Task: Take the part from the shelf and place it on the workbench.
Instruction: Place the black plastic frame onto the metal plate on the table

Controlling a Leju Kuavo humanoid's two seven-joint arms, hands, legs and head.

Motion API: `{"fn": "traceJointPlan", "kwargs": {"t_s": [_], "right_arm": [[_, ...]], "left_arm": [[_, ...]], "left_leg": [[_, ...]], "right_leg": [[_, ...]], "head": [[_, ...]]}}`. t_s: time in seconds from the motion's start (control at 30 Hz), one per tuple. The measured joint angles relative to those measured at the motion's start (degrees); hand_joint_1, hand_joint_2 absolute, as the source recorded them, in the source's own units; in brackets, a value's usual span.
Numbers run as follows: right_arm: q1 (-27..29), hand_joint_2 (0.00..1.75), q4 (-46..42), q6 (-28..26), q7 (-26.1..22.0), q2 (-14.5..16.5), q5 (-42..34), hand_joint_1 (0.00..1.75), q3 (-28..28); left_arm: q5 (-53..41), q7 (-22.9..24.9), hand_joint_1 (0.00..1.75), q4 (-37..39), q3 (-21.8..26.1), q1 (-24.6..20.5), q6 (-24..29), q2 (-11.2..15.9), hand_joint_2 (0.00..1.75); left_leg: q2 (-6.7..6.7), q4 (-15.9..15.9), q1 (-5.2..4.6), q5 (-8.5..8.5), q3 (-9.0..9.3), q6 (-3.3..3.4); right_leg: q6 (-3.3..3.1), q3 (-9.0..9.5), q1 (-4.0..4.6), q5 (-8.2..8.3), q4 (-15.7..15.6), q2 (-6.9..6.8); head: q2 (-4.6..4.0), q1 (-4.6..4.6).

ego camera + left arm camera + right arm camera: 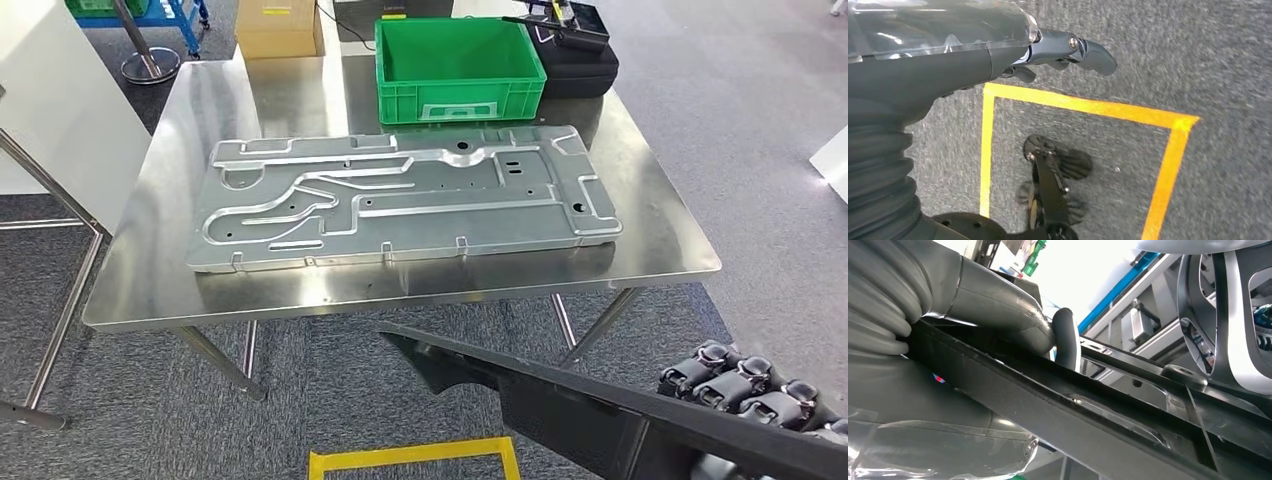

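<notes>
A long black plastic part [540,395] slants across the lower right of the head view, below the front edge of the steel workbench [650,210]. My right hand [745,390] grips it at its right end, dark fingers curled over the top edge. In the right wrist view the thumb [1068,337] hooks over the rim of the black part [1073,410]. My left hand [1068,50] hangs over the grey carpet with nothing in it, one finger stretched out.
A large stamped metal panel [400,195] covers most of the workbench. Behind it stand a green crate [460,65], a cardboard box [278,28] and a black case [580,60]. Yellow floor tape [415,457] marks a square before the bench. A white board [60,100] stands at left.
</notes>
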Motion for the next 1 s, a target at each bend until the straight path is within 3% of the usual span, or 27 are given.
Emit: {"fn": "traceJointPlan", "kwargs": {"t_s": [0.03,0.07,0.13,0.23,0.27,0.33,0.37,0.4,0.43,0.47,0.5,0.57,0.67,0.73,0.8,0.87,0.9,0.93,1.0], "right_arm": [[0.01,1.75,-0.14,-0.25,0.0,0.0,0.08,1.66,-0.01],[0.01,1.75,-0.31,-0.91,-0.01,0.0,0.31,1.66,-0.02],[0.1,1.75,-0.61,-4.04,0.0,-0.06,1.47,1.66,-0.02],[-0.85,1.75,0.26,-12.29,0.02,-0.65,3.29,1.66,-0.21],[-2.28,1.75,1.6,-14.52,0.07,-1.09,3.26,1.66,-0.51],[-7.89,1.75,7.35,-16.69,0.22,-2.72,2.64,1.66,-1.82],[-11.97,1.75,11.86,-16.95,0.31,-4.01,2.46,1.66,-2.87],[-16.23,1.75,16.78,-17.03,0.35,-5.51,2.58,1.66,-4.03],[-20.63,1.75,21.63,-17.08,0.32,-7.09,2.93,1.66,-5.13],[-24.64,1.75,26.15,-17.19,0.28,-8.66,3.47,1.66,-6.02],[-28.72,1.75,30.14,-17.35,0.23,-10.07,4.07,1.66,-6.57],[-38.0,1.75,39.31,-18.37,0.38,-12.88,6.45,1.66,-6.96],[-51.43,1.75,53.29,-23.3,2.44,-15.96,12.39,1.66,-6.39],[-57.44,1.75,60.85,-27.67,3.82,-17.01,15.72,1.66,-5.27],[-61.01,1.75,67.14,-31.75,4.45,-17.7,18.34,1.66,-4.01],[-63.14,1.75,72.82,-36.17,5.05,-18.13,22.2,1.66,-2.55],[-63.99,1.75,75.6,-38.41,5.64,-18.28,25.17,1.66,-1.54],[-64.88,1.75,78.4,-40.41,6.46,-18.39,28.79,1.66,-0.21],[-66.77,1.75,83.35,-43.09,8.52,-18.47,36.37,1.66,3.05]], "left_arm": [[0.01,0.02,0.0,0.0,0.0,-0.03,0.0,-0.05,1.75],[0.02,0.05,0.0,0.0,0.0,-0.09,0.0,-0.1,1.75],[0.06,0.12,0.0,0.0,0.0,-0.21,-0.04,-0.13,1.75],[-0.33,0.11,0.0,0.0,-0.01,-0.34,-0.2,-0.04,1.75],[-0.64,0.09,0.0,0.0,-0.01,-0.35,-0.26,-0.02,1.75],[-1.34,-0.02,0.0,0.0,-0.04,-0.35,-0.57,0.02,1.75],[-1.67,-0.1,0.0,0.0,-0.09,-0.4,-0.79,0.08,1.75],[-2.01,-0.18,0.0,0.0,-0.16,-0.48,-1.03,0.16,1.75],[-2.3,-0.26,0.0,0.0,-0.28,-0.58,-1.23,0.28,1.75],[-2.5,-0.31,0.0,0.0,-0.43,-0.67,-1.34,0.44,1.75],[-2.65,-0.36,0.0,0.0,-0.58,-0.72,-1.37,0.61,1.75],[-2.72,-0.48,0.0,0.0,-0.8,-0.82,-1.51,0.98,1.75],[-2.55,-0.8,0.0,0.0,-0.96,-1.02,-2.08,1.4,1.75],[-2.49,-0.84,0.0,0.0,-1.01,-1.04,-2.29,1.48,1.75],[-2.63,-0.83,0.0,0.0,-1.05,-1.04,-2.33,1.57,1.75],[-3.0,-1.09,0.0,0.0,-1.18,-0.99,-2.48,1.76,1.75],[-3.26,-1.41,0.0,0.0,-1.31,-0.97,-2.72,1.85,1.75],[-3.47,-1.83,0.0,0.0,-1.48,-0.98,-3.06,1.93,1.75],[-3.9,-2.74,0.0,0.0,-1.9,-1.08,-3.86,2.02,1.75]], "left_leg": [[-0.07,-0.05,-0.04,-0.32,0.41,-0.21],[-0.09,-0.1,-0.06,-0.51,0.55,-0.45],[-0.01,-0.43,-0.03,-0.63,0.58,-1.04],[0.11,0.77,-0.16,-1.85,0.4,-1.82],[0.04,3.26,-0.14,-3.07,-0.76,-2.01],[-0.08,10.71,0.03,-5.82,-4.96,-2.32],[-0.11,14.03,0.12,-6.51,-7.17,-2.5],[-0.13,15.62,0.21,-6.16,-8.61,-2.65],[-0.14,15.18,0.32,-4.79,-9.11,-2.81],[-0.11,12.41,0.46,-2.48,-8.41,-2.93],[-0.03,8.46,0.61,-0.02,-7.05,-2.99],[-0.06,2.45,0.62,2.73,-4.91,-2.58],[-0.44,1.14,0.3,3.16,-4.98,-1.21],[-0.54,0.63,0.46,3.51,-4.79,-0.5],[-0.59,0.24,0.63,3.66,-4.54,-0.1],[-0.65,0.2,0.64,3.56,-4.46,0.06],[-0.67,0.21,0.64,3.45,-4.37,0.08],[-0.67,0.22,0.64,3.31,-4.2,0.05],[-0.68,0.22,0.64,2.94,-3.7,-0.19]], "right_leg": [[-0.5,1.11,0.27,1.6,-3.09,-0.05],[-0.95,1.78,0.54,2.14,-5.02,-0.1],[-1.55,2.12,0.82,1.71,-6.2,-0.07],[-2.07,3.49,0.12,1.91,-8.31,-0.04],[-2.23,3.98,-0.09,2.03,-8.89,-0.06],[-2.46,4.19,-0.01,2.03,-9.06,0.17],[-2.47,4.15,0.0,2.01,-8.96,0.37],[-2.4,4.15,-0.02,1.96,-8.85,0.51],[-2.26,4.17,-0.07,1.87,-8.67,0.57],[-2.02,4.2,-0.13,1.71,-8.39,0.52],[-1.7,4.15,-0.2,1.45,-7.98,0.42],[-0.9,3.55,-0.13,0.89,-6.85,0.33],[0.05,2.84,-0.12,0.79,-6.44,0.04],[0.58,2.45,-0.3,-0.01,-5.39,-0.13],[1.09,0.03,-0.44,-2.72,-0.28,-0.19],[1.44,-3.95,-0.51,-5.29,6.84,-0.2],[1.5,-5.28,-0.54,-5.31,8.68,-0.2],[1.48,-5.6,-0.56,-4.19,8.41,-0.21],[1.23,-3.23,-0.59,0.39,2.01,-0.23]], "head": [[0.0,-0.05],[0.0,-0.1],[0.0,-0.15],[0.0,-0.25],[0.0,-0.31],[0.0,-0.37],[0.0,-0.43],[0.0,-0.48],[-0.01,-0.52],[-0.01,-0.58],[-0.01,-0.57],[0.0,-0.61],[0.0,-0.59],[0.0,-0.56],[0.0,-0.51],[0.0,-0.5],[0.0,-0.5],[0.0,-0.5],[0.0,-0.49]]}}
